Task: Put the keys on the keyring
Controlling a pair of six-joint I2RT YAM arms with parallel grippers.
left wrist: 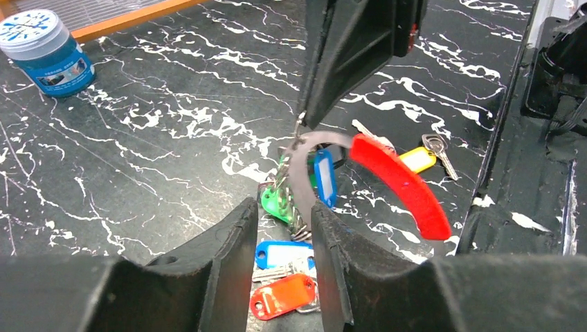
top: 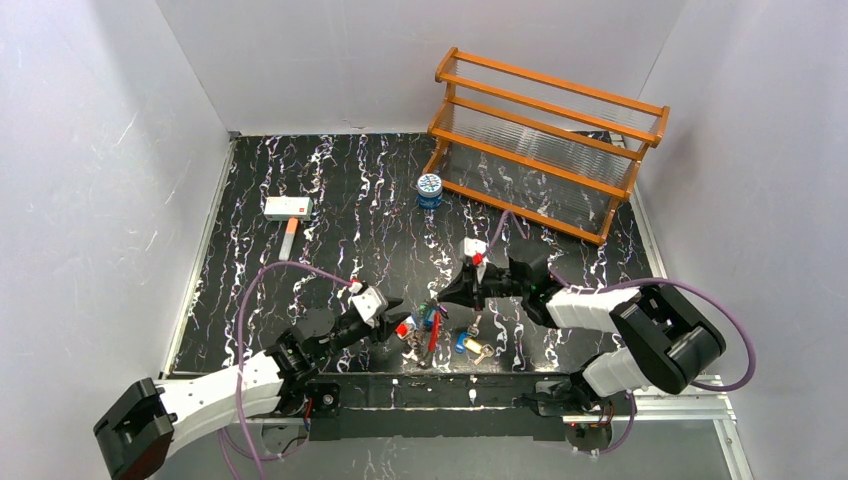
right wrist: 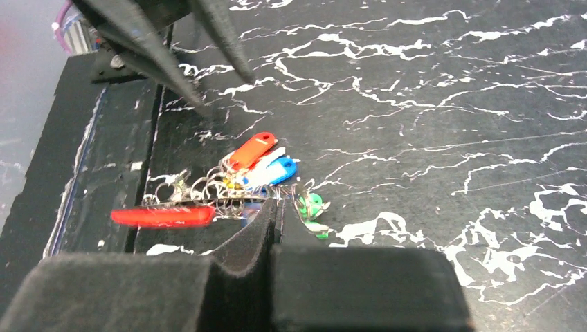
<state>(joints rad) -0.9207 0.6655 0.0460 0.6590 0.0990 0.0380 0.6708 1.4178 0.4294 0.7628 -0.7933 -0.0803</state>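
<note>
With the right hand [left wrist: 303, 123] pinching the keyring [left wrist: 299, 173] steady, the half-spread, empty left hand [left wrist: 284, 207] should be closing squarely on the green key [left wrist: 275, 202].

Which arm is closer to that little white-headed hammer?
Left. The left fingers sit right of the hammer and nearer the robot; the right fingers are farther right, by the keys.

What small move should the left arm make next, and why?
Probably move the left gripper forward and close on the keyring. Its jaws stand open, while the right gripper, shut, holds the keyring up just ahead.
</note>
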